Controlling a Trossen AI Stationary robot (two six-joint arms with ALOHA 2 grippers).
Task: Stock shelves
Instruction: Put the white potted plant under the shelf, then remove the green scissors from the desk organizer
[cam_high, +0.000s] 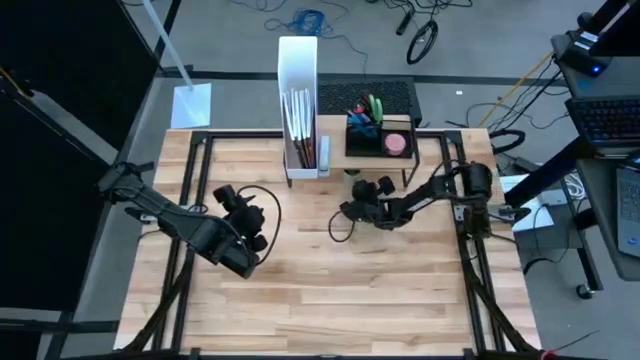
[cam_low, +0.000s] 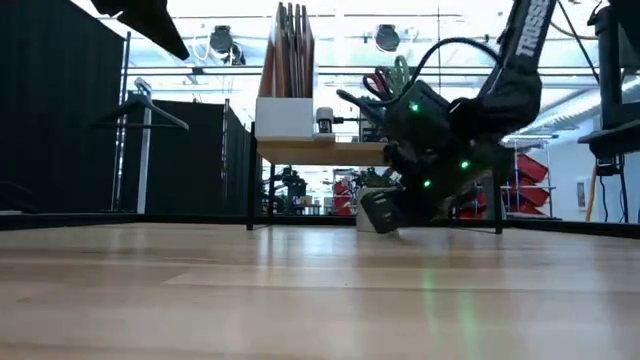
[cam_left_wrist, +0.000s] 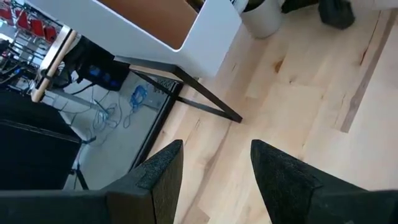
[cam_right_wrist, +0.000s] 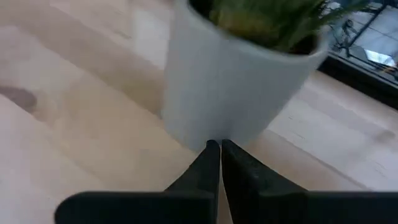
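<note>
The right end effector (cam_right_wrist: 220, 149), fingers pressed together, is low over the bench (cam_high: 330, 300), just before a white round pot with green plant (cam_right_wrist: 242, 81). The left end effector (cam_left_wrist: 214, 165), fingers apart, hovers left of the centre. The low light-wood riser shelf on black legs (cam_high: 375, 152) stands at the far edge.

I count two dark six-joint arms, each ending in one two-finger gripper: the left gripper (cam_high: 243, 212) and the right gripper (cam_high: 352, 210). Just ahead of my right fingers stands one small white round pot holding a green plant (cam_right_wrist: 239, 81). Beyond it I see one low desk riser with a light-wood top on black legs (cam_high: 338, 148). On it I make out one tall white magazine file box (cam_high: 297, 70), one small black organizer tray (cam_high: 381, 137) and one pink round item (cam_high: 396, 144).
</note>
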